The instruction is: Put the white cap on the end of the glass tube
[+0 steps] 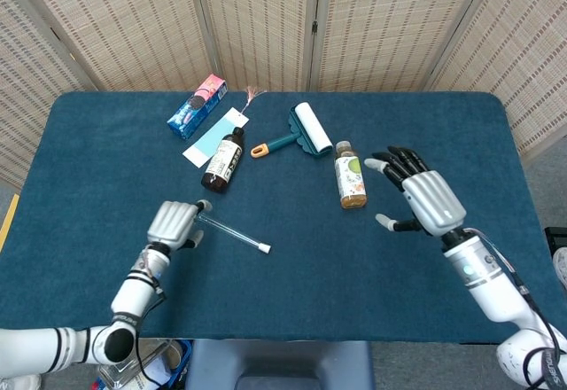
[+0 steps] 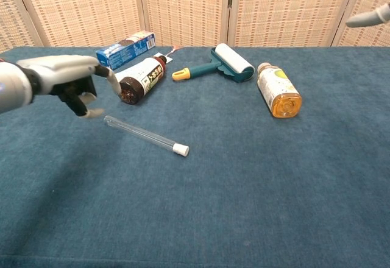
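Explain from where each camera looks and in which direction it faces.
Head view: high above the near table edge, facing down; shows both arms, left hand and right hand.
Chest view: low at the table edge, facing forward and tilted down toward the screens; shows the left hand and a right fingertip.
Shared: glass tube with white cap, lint roller.

White cap on clear glass tube; dark blue tablecloth; silver-grey hands.
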